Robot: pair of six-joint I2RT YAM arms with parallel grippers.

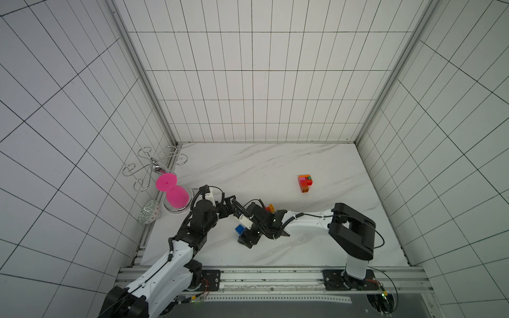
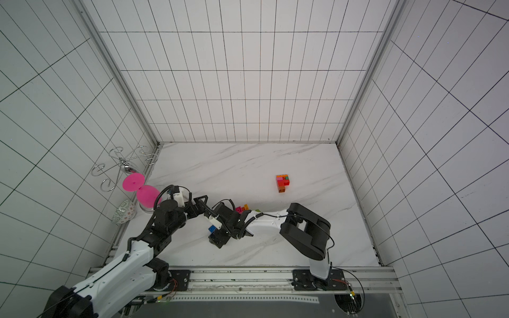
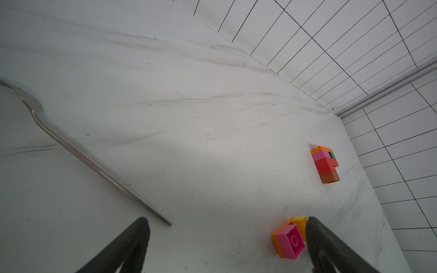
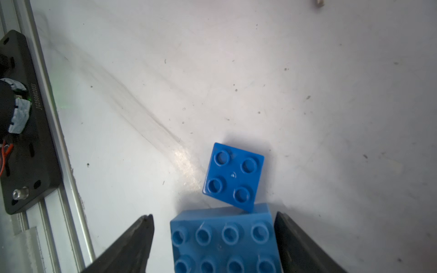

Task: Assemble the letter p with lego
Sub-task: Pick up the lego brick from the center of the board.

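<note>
Right wrist view: straddling a light blue brick (image 4: 224, 238) on the tabletop (image 4: 236, 71) with the right end effector (image 4: 214, 214), fingers wide, not clamping it; finding a dark blue brick (image 4: 233, 176) touching its edge. Left wrist view: holding the left end effector (image 3: 226, 219) wide and empty, just beside a pink-and-orange brick pair (image 3: 289, 238). Spotting, in both top views, the stacked lego piece (image 1: 305, 183) (image 2: 283, 183) lying well apart from both.

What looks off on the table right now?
Pink-and-orange brick pair lies tipped over, hollow underside showing, beside a finger of the left gripper. Small blue brick sits rotated askew against the larger blue brick, which lies between the open jaws of the right gripper.
</note>
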